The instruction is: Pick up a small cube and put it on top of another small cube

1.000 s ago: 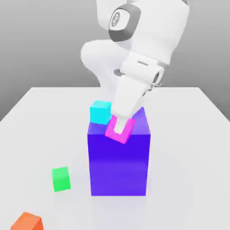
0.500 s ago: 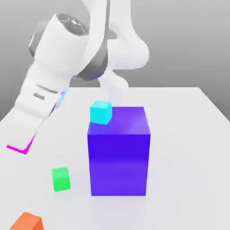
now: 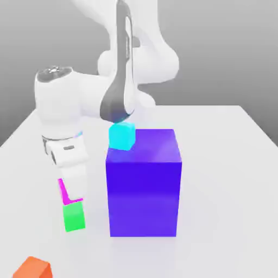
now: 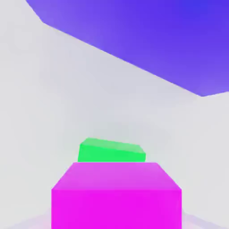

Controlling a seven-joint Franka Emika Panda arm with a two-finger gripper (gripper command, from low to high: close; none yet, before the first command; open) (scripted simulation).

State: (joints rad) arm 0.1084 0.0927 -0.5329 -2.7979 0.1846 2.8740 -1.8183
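1. A big blue-violet block [image 3: 143, 190] stands at the centre of the exterior view on the white table [image 3: 228, 179], with a cyan cube [image 3: 121, 136] resting on the upper left corner of its top. The block rises just beside the spot where the arm works, at the frame's left.
2. An orange cube [image 3: 32, 269] lies at the lower left corner, cut off by the frame's edge.
3. The gripper [image 3: 73, 196] points down at the left of the block, clenched on the magenta cube [image 3: 63, 191] — the white finger covers most of it, so only a pink sliver shows.
4. The green cube [image 3: 74, 216] sits on the table directly under the magenta one; whether they touch is hard to make out.
5. In the hand view the magenta cube [image 4: 116, 194] is plain and glossy at lower centre, the green cube [image 4: 111, 151] peeking out beyond it — the block [image 4: 147, 40] spans the upper part.
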